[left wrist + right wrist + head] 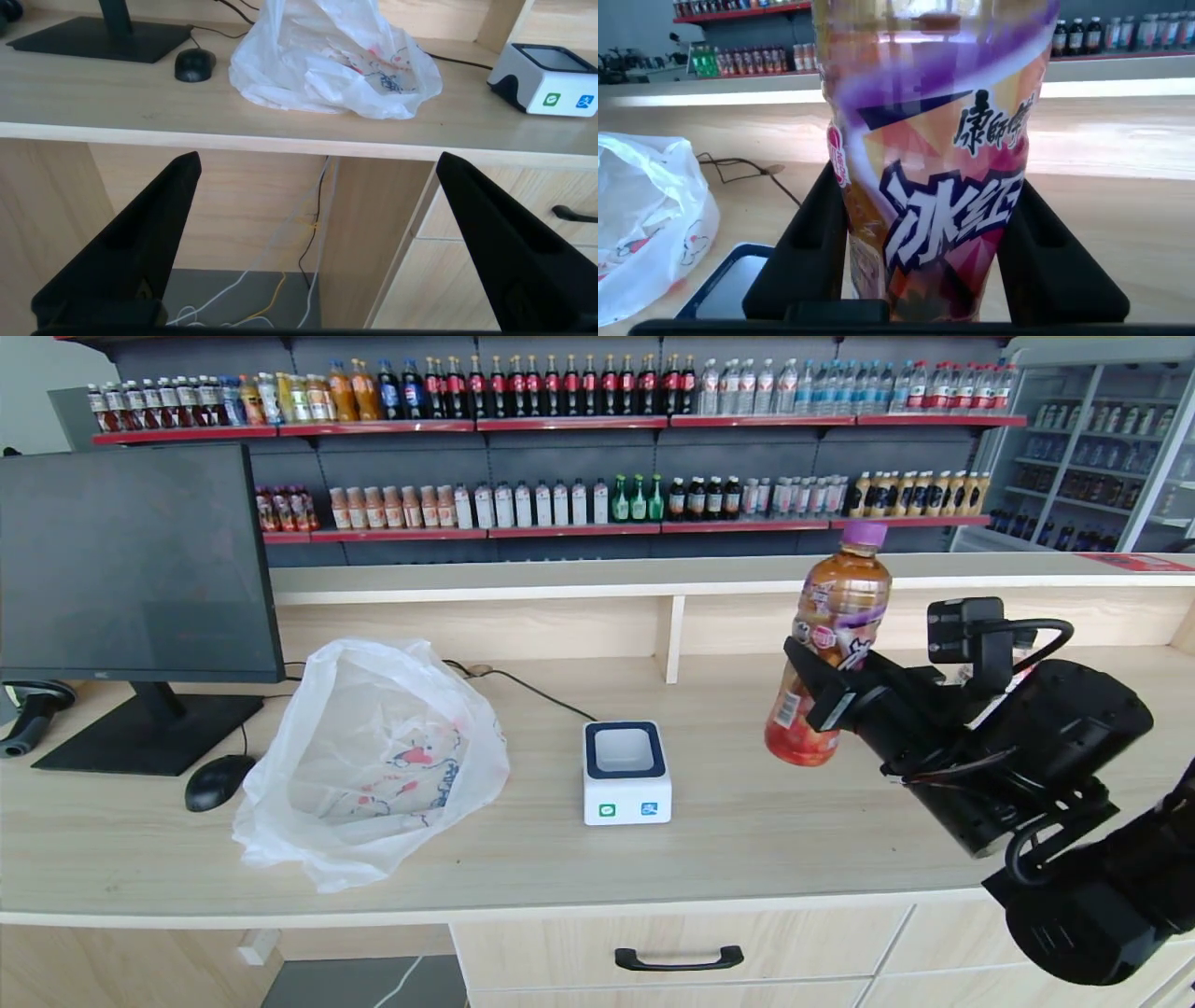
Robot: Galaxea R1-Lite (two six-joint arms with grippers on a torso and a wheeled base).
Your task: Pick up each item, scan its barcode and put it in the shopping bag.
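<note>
R gripper point(822, 695): clamping bottle point(836, 607) mid-body, holding it near upright over counter point(747, 831), right of scanner point(626, 772).
L gripper point(318, 243): fingers wide apart above counter level.
Bag point(373, 756): lying just left of scanner.

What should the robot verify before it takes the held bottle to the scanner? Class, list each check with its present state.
1. Grip: right gripper shut on the bottle, upright above the counter: ok.
2. Is the barcode over the scanner? The bottle is off to its side: not ok.
3. Top window of the scanner uncovered: ok.
4. Mouth of the shopping bag open: cannot tell.
5. Free arm: left gripper open, empty, above counter level: ok.
</note>
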